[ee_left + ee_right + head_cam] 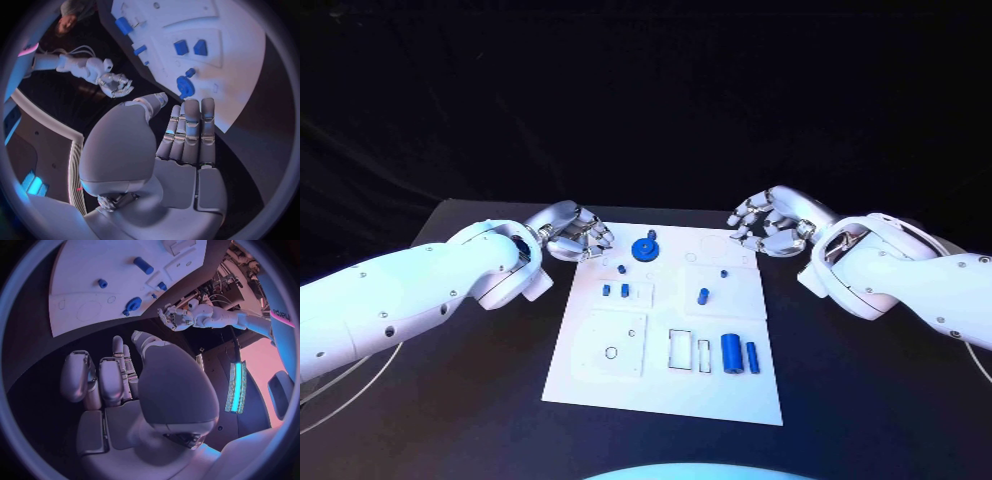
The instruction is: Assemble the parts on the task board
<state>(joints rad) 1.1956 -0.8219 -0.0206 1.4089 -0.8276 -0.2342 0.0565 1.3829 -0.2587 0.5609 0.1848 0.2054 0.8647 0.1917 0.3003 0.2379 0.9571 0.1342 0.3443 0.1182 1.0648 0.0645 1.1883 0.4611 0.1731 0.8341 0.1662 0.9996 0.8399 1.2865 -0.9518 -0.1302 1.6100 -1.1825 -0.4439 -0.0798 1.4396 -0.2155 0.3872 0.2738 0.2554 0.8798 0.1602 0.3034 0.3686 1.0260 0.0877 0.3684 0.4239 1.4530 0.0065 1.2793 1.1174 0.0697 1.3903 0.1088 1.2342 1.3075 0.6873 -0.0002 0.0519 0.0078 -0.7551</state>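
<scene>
Black table [473, 400], left hand [577, 234], right hand [770, 226] open, empty

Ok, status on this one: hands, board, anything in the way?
Left robot hand open, right robot hand open, both off the far corners. Task board untouched, blue parts loose. Nothing blocking.

The task board [668, 330] is viewed from above and behind by the head camera, with its far edge toward 12 o'clock. Each wrist view is taken from close behind its own hand, the left hand [181, 150] and the right hand [125, 385]. The board's far end is shared by all three views.
</scene>
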